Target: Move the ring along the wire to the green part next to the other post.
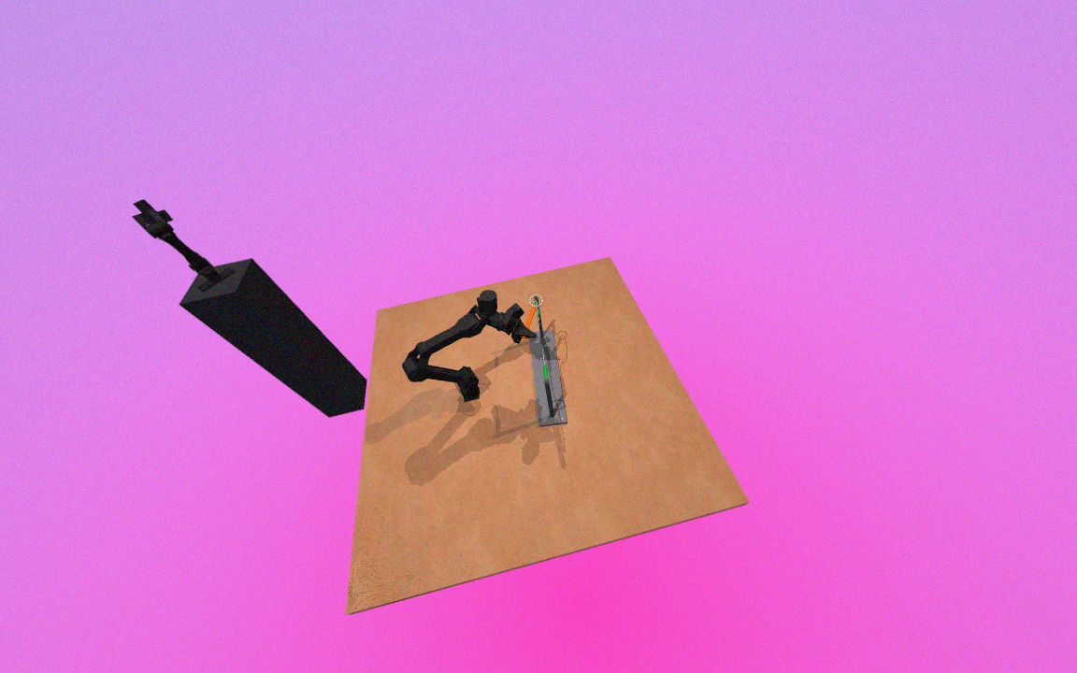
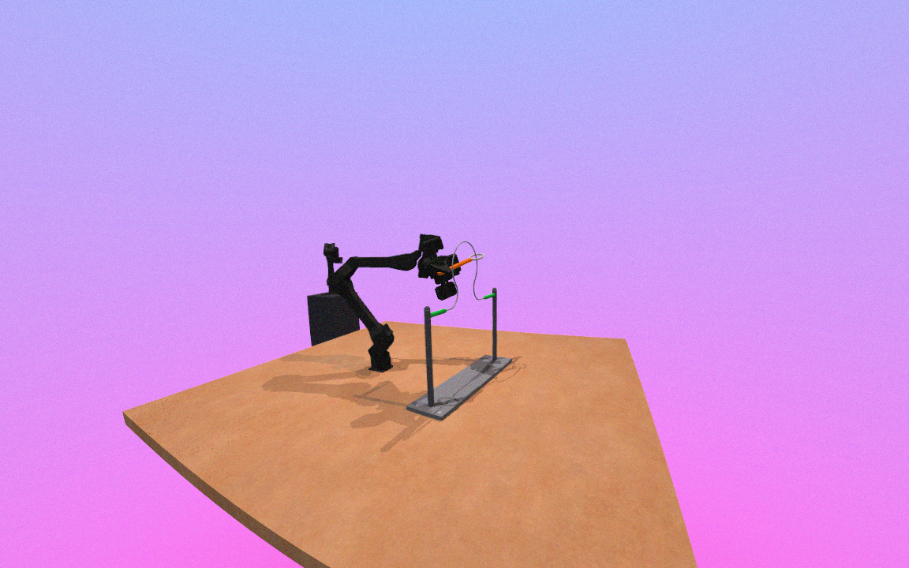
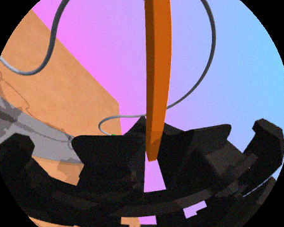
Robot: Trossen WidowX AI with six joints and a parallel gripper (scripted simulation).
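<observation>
My gripper [image 1: 531, 335] [image 2: 447, 270] [image 3: 146, 119] is shut on the orange handle [image 1: 531, 314] [image 2: 461, 263] [image 3: 158, 63]. The handle slopes up from the fingers to the thin pale ring [image 1: 530, 299] [image 2: 482, 255], which lies nearly flat. The ring is on the far side of the grey wire arch [image 2: 464, 242] [image 3: 214, 38], a little below its top, and appears to go around the wire. Whether they touch is too small to tell. The ring is outside the wrist view. The near green part [image 2: 438, 312] and far green part [image 2: 489, 296] are below, both bare.
The near post [image 2: 428, 360] and far post [image 2: 495, 331] stand on a grey base plate [image 1: 561, 406] [image 2: 465, 385] on the tan table [image 1: 610, 468] [image 2: 549, 459]. A black pedestal [image 1: 275, 335] [image 2: 333, 321] with a second small arm [image 1: 182, 249] stands beyond the table edge.
</observation>
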